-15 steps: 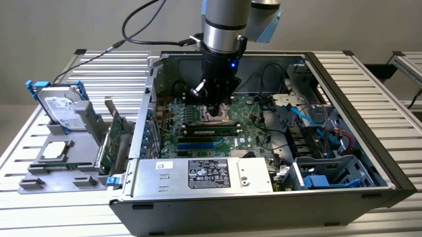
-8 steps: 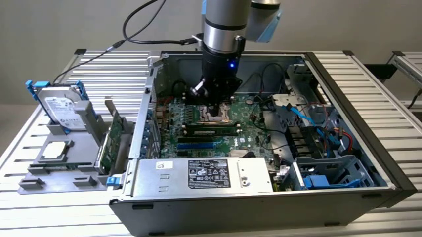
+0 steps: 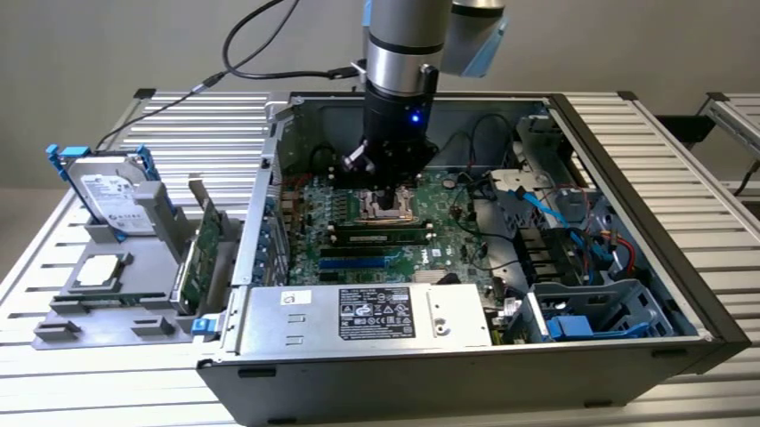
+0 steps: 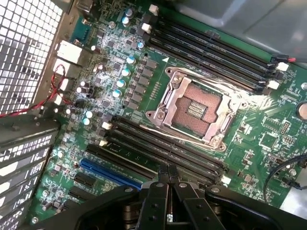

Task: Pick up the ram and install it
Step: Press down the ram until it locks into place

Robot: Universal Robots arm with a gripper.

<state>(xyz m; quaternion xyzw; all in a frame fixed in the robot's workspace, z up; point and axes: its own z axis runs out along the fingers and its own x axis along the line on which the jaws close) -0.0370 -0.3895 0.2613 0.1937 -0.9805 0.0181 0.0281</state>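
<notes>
even, soft light — mild glare on the cpu socket [image 4: 199,111], slight blur.

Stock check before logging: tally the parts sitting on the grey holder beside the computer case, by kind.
hard drive: 1
expansion card: 1
silver square chip: 1
Total: 3

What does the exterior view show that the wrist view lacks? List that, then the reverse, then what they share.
Exterior view: the hard drive with blue rails and the green expansion card in the stand beside the computer case, the labelled power supply, and the ram lying along the slots just below the tool.
Wrist view: a perforated metal grille.
Both: the green motherboard, its black memory slots, and the shut tool above them.
</notes>
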